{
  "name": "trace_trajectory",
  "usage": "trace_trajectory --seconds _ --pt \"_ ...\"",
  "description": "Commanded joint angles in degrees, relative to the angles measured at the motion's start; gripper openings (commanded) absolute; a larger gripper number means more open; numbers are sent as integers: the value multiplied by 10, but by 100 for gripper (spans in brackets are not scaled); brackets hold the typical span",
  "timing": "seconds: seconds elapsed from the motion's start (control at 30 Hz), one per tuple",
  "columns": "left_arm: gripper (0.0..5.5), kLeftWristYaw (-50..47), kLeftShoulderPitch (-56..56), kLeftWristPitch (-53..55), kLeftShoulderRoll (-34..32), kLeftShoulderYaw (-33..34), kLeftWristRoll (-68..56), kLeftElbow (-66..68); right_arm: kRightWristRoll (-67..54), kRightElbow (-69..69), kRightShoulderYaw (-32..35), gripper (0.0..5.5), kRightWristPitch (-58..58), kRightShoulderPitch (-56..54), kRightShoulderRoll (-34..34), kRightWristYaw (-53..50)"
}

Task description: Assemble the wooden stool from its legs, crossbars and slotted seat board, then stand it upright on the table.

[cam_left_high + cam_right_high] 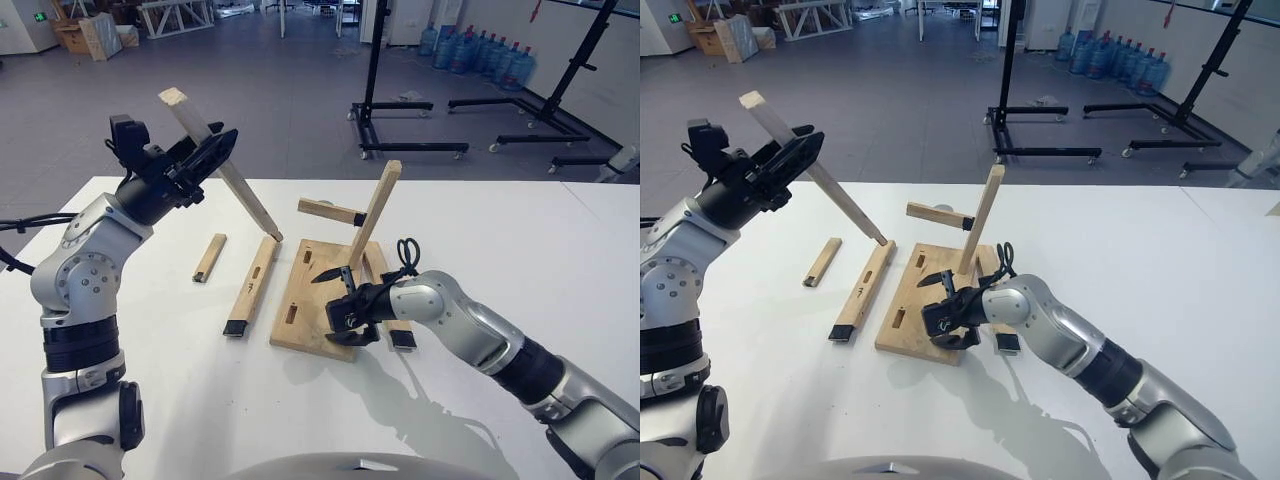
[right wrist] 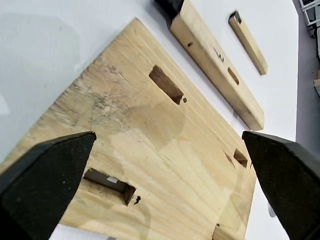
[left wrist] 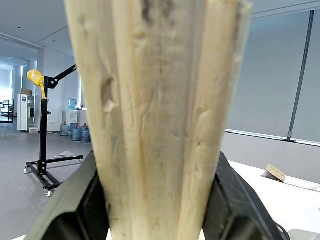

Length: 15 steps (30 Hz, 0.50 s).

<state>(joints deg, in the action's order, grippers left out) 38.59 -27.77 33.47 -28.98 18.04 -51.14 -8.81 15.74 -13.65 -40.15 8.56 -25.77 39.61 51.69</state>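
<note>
The left pincer [image 1: 212, 152] is holding a raised leg [image 1: 250, 205] up above the left side of the table [image 1: 500, 230], its fingers clamped on the wood near the upper end. The raised leg is slanting down toward the middle of the table. Its lower tip is ending just beside the far end of the lying leg [image 1: 255, 280]; whether the two are touching cannot be told.

The seat board [image 1: 310, 290] is lying flat in the middle of the table with its slots facing up. A standing leg [image 1: 378, 205] is rising from the board's far part, leaning away to the right, and a crossbar [image 1: 325, 209] is sticking out from it sideways toward the left — well above the board.

The right pincer [image 1: 338, 303] is hovering low over the near right part of the seat board, its fingers spread apart and gripping nothing; the right wrist view is showing the board's slots between the two black tips.

The lying leg is resting on the table just beside the board's left edge, its black-capped end nearest the robot. A short crossbar [image 1: 209, 257] is lying farther left, apart from it. A capped piece [image 1: 402, 338] is lying along the board's right edge, partly hidden under the right arm.
</note>
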Motion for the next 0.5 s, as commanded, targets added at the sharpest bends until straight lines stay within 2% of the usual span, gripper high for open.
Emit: trace_trajectory --seconds 0.03,0.2,0.5 --pt "202 -2 6 0 2 -1 2 -11 40 33 -25 540 1 73 75 62" --pt "202 -10 17 2 6 0 0 -21 32 21 11 540 -21 106 143 79" --pt "202 -12 15 4 15 -9 -3 -21 55 52 52 540 -125 90 195 90"
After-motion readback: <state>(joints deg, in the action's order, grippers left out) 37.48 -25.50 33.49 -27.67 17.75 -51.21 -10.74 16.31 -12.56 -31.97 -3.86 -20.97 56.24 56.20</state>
